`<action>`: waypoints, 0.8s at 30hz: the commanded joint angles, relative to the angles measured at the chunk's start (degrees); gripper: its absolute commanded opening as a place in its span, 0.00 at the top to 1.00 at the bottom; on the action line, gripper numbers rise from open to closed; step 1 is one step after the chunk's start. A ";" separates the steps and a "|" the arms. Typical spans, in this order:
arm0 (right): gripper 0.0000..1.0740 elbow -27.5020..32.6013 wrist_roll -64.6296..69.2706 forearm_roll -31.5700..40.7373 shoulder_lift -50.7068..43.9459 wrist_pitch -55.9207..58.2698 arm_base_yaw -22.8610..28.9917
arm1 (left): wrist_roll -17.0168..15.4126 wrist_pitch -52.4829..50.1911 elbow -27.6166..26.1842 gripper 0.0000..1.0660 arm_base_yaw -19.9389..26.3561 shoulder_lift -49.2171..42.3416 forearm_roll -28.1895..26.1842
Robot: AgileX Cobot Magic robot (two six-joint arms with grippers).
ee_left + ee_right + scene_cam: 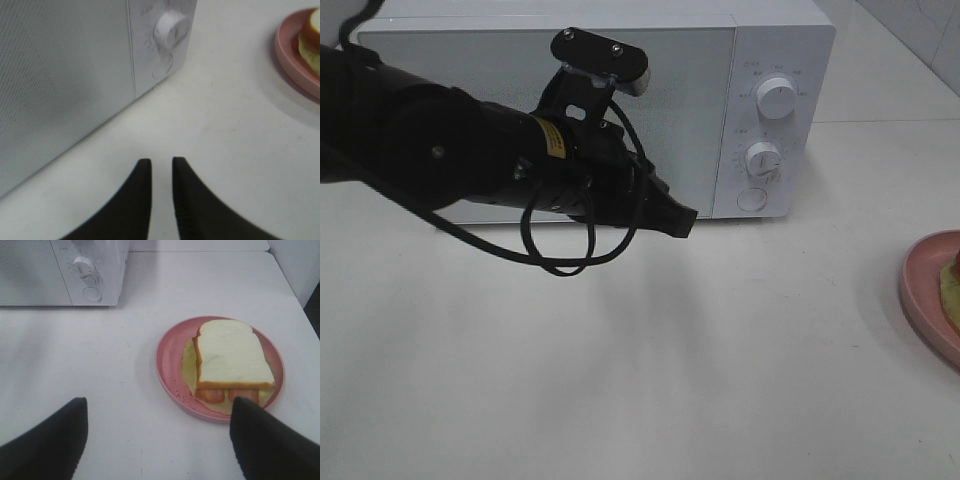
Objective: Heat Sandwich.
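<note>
The sandwich (230,357), white bread over pale yellow-green filling with red slices showing at its edge, lies on a round pink plate (167,360) at the table's right. My right gripper (158,407) hovers near it, open wide and empty. In the high view only a sliver of the sandwich (952,285) and plate (925,290) shows at the right edge. My left gripper (685,222) hangs in front of the white microwave (470,60), whose door is shut. Its fingers (140,180) stand a narrow gap apart, holding nothing.
The microwave's control panel has two knobs (777,98) (763,158) and a round button (752,198) below them. The left arm's black cable (560,262) loops down in front of the door. The white table ends just beyond the plate on the right.
</note>
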 commanded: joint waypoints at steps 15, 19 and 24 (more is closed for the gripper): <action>0.29 0.23 -0.46 -0.11 -1.49 -0.40 -0.46 | -1.03 43.95 0.11 0.01 0.00 -12.15 8.88; 0.29 0.23 -0.46 -0.11 -1.49 -0.40 -0.46 | -4.24 47.73 0.11 0.02 2.81 -14.67 8.77; 0.29 0.23 -0.46 -0.11 -1.49 -0.40 -0.46 | -5.50 50.53 0.11 0.03 10.37 -17.48 6.30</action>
